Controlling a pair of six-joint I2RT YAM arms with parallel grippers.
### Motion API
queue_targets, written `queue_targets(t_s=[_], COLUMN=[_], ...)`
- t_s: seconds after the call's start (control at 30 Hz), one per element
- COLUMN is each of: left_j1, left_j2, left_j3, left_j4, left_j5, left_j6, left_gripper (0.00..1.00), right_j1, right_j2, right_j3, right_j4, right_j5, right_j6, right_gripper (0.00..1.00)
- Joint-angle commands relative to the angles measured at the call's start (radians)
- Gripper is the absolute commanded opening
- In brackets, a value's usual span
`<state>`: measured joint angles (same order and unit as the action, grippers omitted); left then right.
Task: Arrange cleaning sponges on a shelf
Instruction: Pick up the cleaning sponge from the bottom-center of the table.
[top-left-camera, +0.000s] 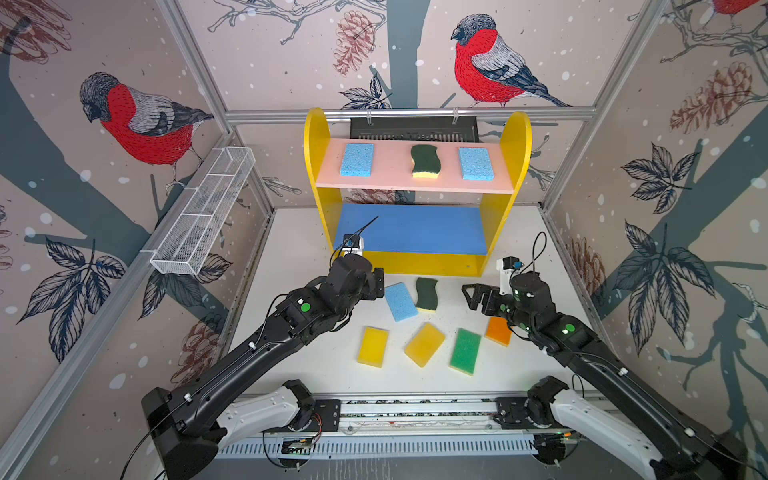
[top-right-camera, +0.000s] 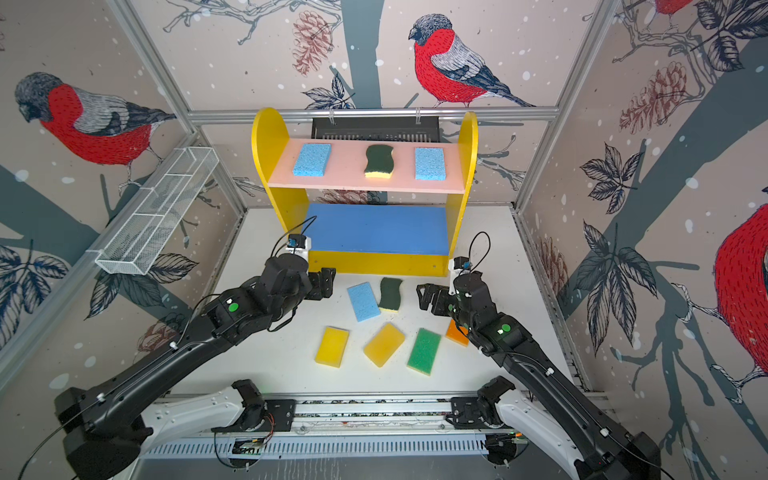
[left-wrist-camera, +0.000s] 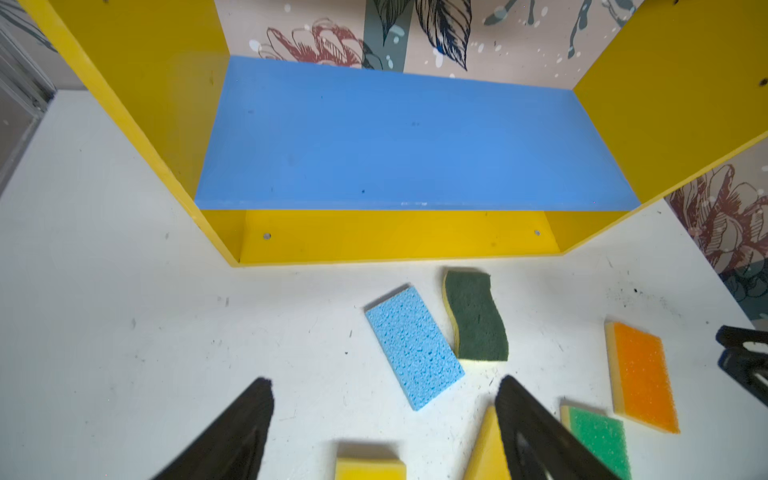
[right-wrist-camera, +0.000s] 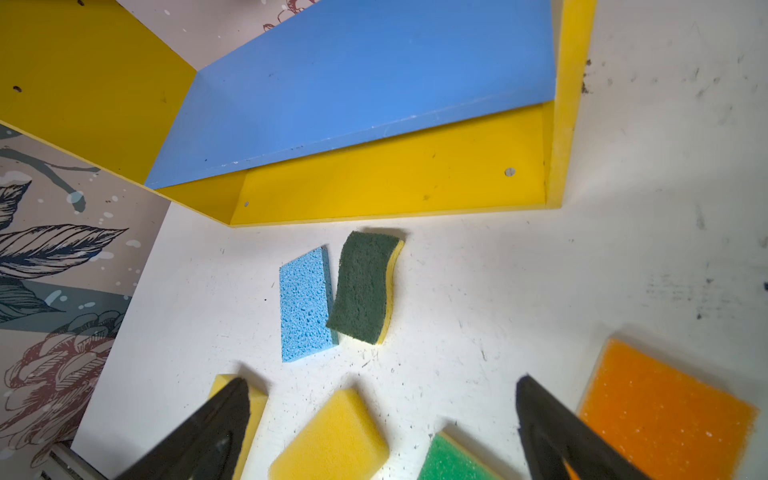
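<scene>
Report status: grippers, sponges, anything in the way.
Left gripper open, empty. Right gripper open, empty. Pink top board holds three sponges; six sponges on table. Blue middle board unobstructed.

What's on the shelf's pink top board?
Three sponges in a row: left light blue sponge, dark-green wavy sponge, right light blue sponge. None stacked; board around them is visible.

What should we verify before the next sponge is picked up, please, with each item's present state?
1. Left claw open and empty: ok.
2. Right claw open and empty: ok.
3. Shelf, blue board free for sponges: ok.
4. Table's light blue sponge clear of neighbours: not ok; the dark-green sponge touches its side.
5. Pink board: two light blue sponges and a dark-green one lie flat, apart: ok.
</scene>
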<state>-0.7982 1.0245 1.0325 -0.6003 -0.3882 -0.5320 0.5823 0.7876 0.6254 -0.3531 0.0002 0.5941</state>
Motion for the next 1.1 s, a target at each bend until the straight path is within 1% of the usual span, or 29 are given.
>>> queue_targets(t_s=[0.0, 0.17, 0.27, 0.47, 0.73, 0.87, 1.07], left_j1=[-0.008, -0.029, -0.042, -0.108, -0.163, -0.174, -0.246], left_j2=[-0.034, -0.094, -0.107, -0.108, -0.122, -0.12, -0.133], left_j3=[-0.061, -0.169, -0.237, -0.351, -0.443, -0.497, -0.515], left_j4=[-0.03, -0.032, -0.021, 0.008, 0.036, 0.045, -0.006], left_j5=[0.014, 0.046, 0.065, 0.065, 0.059, 0.104, 0.108], left_j6=[-0.087, -0.152, -0.187, -0.258, -0.329, -0.344, -0.376], left_gripper=[0.84, 0.83, 0.83, 0.82, 0.8, 0.8, 0.81], right_j1=[0.011, 0.03, 0.036, 0.058, 0.062, 0.065, 0.072], right_j2=[-0.021, -0.031, -0.016, -0.006, -0.029, -0.037, -0.015], right_j3=[-0.032, -0.08, -0.092, -0.125, -0.175, -0.187, -0.184], right_j4=[0.006, 0.03, 0.05, 0.071, 0.077, 0.083, 0.095], right_j5=[0.0, 0.005, 0.006, 0.019, 0.03, 0.031, 0.044], right_j6=[0.078, 0.113, 0.123, 0.125, 0.131, 0.138, 0.127], right_gripper=[0.99, 1.0, 1.0, 0.99, 0.99, 0.99, 0.99])
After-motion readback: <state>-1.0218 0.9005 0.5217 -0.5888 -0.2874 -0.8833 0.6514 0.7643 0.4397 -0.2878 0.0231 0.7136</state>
